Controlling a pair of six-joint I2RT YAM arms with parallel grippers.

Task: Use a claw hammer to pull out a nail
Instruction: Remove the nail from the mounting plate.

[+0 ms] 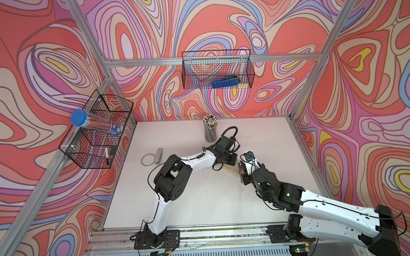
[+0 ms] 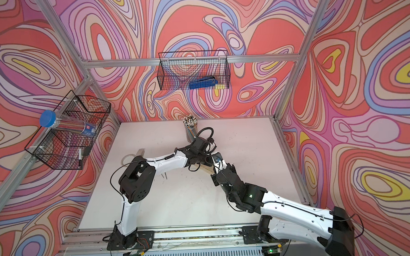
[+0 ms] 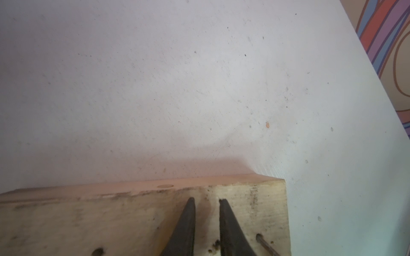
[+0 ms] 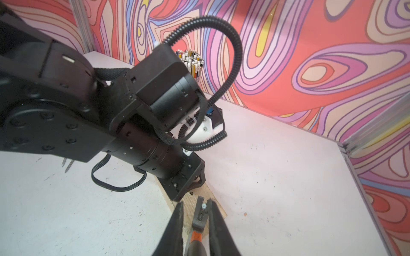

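One claw hammer [image 4: 199, 223]: silver head, orange neck, black handle. It sits between the fingers of the right gripper [image 4: 196, 204], which is clamped on the handle. The neck and head run forward to about the fingertips, over the wooden block [image 4: 218, 212].

One nail [image 4: 203, 206]: upright in the block, its pale head caught in the slot of the claw.

One left gripper [image 3: 207, 200]: jaws narrowly parted with nothing seen between them. Its tips are over the block's top face near one end; contact cannot be told. Its wrist and looping cable stand just beyond the hammer head and partly hide the pencil cup [image 1: 210, 130].

One rusty nail [image 3: 266, 246]: leaning out of a hole in the block beside the left fingertips.

Two dark pointed metal pieces [image 4: 66, 164]: loose on the table [image 1: 202, 203], under the left arm.

One tape ring [image 1: 148, 159] and one silver metal piece [image 1: 160, 155]: just beside each other, well apart from the block.

Two wire baskets on the walls: the rear basket [image 1: 217, 69] holds a blue tool [image 1: 226, 81], the side basket [image 1: 98, 130] a blue-capped tube [image 1: 96, 124].
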